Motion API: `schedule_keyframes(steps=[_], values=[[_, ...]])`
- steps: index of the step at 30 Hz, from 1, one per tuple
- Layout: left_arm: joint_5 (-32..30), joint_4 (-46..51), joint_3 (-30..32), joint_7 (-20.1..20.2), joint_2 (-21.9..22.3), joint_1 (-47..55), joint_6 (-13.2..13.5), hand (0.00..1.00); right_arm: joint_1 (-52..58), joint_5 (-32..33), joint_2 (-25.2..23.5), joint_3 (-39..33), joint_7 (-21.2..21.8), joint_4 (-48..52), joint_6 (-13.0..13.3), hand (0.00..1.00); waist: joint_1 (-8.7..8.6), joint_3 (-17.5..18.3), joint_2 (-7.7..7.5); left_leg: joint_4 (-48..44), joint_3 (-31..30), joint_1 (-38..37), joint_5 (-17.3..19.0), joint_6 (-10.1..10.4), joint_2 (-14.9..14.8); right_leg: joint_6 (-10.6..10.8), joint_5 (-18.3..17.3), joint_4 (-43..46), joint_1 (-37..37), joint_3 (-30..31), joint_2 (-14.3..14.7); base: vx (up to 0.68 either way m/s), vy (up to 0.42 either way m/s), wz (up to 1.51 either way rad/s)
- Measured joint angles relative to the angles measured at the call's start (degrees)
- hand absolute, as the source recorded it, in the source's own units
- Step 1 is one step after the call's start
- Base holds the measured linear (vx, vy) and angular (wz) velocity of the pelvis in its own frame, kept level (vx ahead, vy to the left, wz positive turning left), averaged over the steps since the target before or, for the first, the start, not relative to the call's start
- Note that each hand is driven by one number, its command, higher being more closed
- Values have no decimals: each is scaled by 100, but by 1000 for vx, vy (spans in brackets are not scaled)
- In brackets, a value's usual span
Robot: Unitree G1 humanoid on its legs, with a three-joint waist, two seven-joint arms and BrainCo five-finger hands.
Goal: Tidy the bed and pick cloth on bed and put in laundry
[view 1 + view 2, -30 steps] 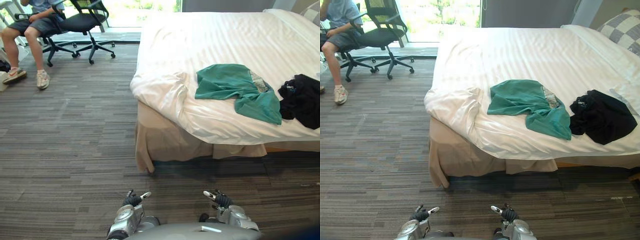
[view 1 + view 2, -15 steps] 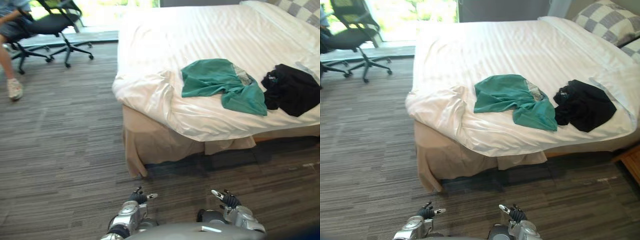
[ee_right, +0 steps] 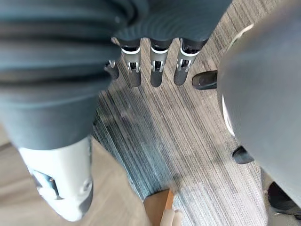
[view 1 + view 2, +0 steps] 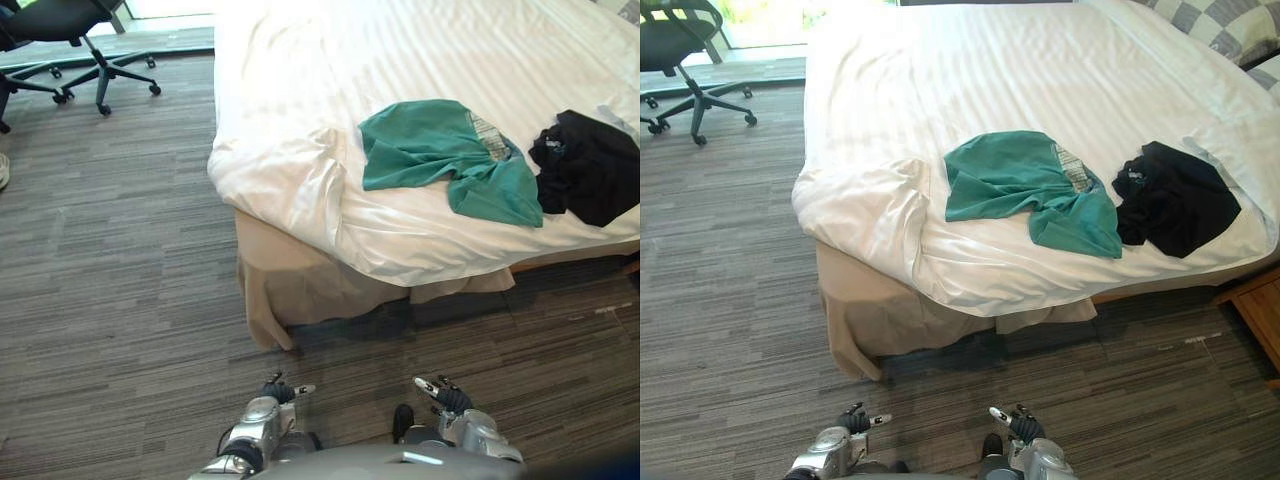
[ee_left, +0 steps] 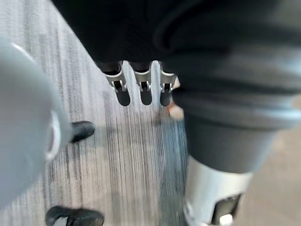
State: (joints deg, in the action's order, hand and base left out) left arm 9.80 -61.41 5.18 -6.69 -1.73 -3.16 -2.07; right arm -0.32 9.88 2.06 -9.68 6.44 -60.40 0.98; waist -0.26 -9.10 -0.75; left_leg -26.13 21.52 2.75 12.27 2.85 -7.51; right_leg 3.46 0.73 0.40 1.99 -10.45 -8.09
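Observation:
A green cloth (image 4: pixel 440 155) lies crumpled near the front edge of the white bed (image 4: pixel 330 60). A black cloth (image 4: pixel 590 165) lies bunched just to its right, touching it. The duvet's front left corner (image 4: pixel 290 180) is rumpled and folded back. My left hand (image 4: pixel 268 400) and right hand (image 4: pixel 445 398) hang low over the carpet, well short of the bed. In the wrist views the left fingers (image 5: pixel 141 87) and right fingers (image 3: pixel 157 70) hang straight with nothing in them.
A beige bed skirt (image 4: pixel 290 290) hangs loose at the bed's near corner. A black office chair (image 4: pixel 60 30) stands at the far left on the carpet. A wooden bedside unit (image 4: pixel 1260 310) sits by the bed's right side. Checked pillows (image 4: pixel 1210 20) lie at the head.
The whole picture has shifted: the camera now looks more steeply down at the bed from closer. The seated person has almost left the picture. Both hands keep their low pose.

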Motion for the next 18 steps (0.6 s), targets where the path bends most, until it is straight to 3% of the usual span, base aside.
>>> schedule_keyframes(steps=[1,2,3,4,5,6,7,10,12,14,15,16,18], values=[[360,172,52,-54,-12,53,101,0,40,-72,29,-17,1,104,0,0,23,-77,117,-1126,-32,359,-2,-1,-383,-149,-120,-18,208,-14,136,-13,-100,1],[510,180,58,-80,-12,75,152,0,42,-140,26,-17,1,122,3,0,57,-106,166,-1460,-43,443,-22,-16,-496,-182,-181,-18,295,-5,159,43,-47,-19],[927,177,185,-87,-62,136,255,0,20,-252,7,-14,-6,118,3,0,158,-167,132,-2042,-94,624,-27,-19,-649,-57,-371,-37,453,33,110,65,15,-18],[1373,167,194,-110,-21,156,307,0,-2,-369,46,-21,-12,114,6,0,135,-152,237,-1865,-153,627,355,14,-684,-44,-375,-19,483,33,133,88,20,-12],[1915,168,204,-207,43,161,424,0,9,-458,74,-51,-12,107,13,0,93,-144,283,-1281,-176,615,478,57,-653,-43,-375,6,469,32,124,64,24,-1],[2641,167,237,-410,115,164,628,0,-5,-459,118,-78,-5,91,13,0,82,-155,365,-184,-238,510,45,115,-603,7,-392,12,448,35,158,56,40,-4],[3107,164,347,-604,112,172,806,0,-33,-455,135,-90,-7,84,0,0,121,-146,382,148,-326,318,47,139,-475,95,-420,17,448,60,158,53,35,3],[4445,286,916,-1381,-42,93,1466,0,-18,-450,124,-66,11,84,-112,0,126,-189,157,837,-322,54,-162,141,-260,122,-446,107,379,35,53,13,1,14],[4998,475,1232,-1759,-174,134,1997,0,11,-393,152,-67,12,112,-174,0,125,-186,135,1013,-318,-47,-309,144,-206,125,-488,177,391,5,10,-22,-35,8],[5128,1072,1701,-2273,-364,134,2828,0,65,-335,160,-56,27,216,-228,0,119,-200,217,1327,-271,-178,-506,175,-205,99,-505,263,326,15,9,-64,-39,-1],[5123,1213,1770,-2363,-405,131,2944,0,84,-335,160,-55,31,247,-242,0,114,-192,238,1389,-257,-182,-549,185,-208,98,-505,275,302,13,20,-87,-48,-4],[4900,1607,1952,-2633,-535,101,3260,0,161,-335,176,-36,31,360,-272,0,111,-165,290,1544,-216,-190,-657,203,-224,78,-517,331,205,15,46,-75,-51,-4],[4217,2352,2293,-3157,-750,45,3574,0,317,-336,265,96,11,536,-289,0,112,-128,358,1717,-165,-201,-776,228,-266,34,-542,388,96,22,99,-103,-84,-9]])
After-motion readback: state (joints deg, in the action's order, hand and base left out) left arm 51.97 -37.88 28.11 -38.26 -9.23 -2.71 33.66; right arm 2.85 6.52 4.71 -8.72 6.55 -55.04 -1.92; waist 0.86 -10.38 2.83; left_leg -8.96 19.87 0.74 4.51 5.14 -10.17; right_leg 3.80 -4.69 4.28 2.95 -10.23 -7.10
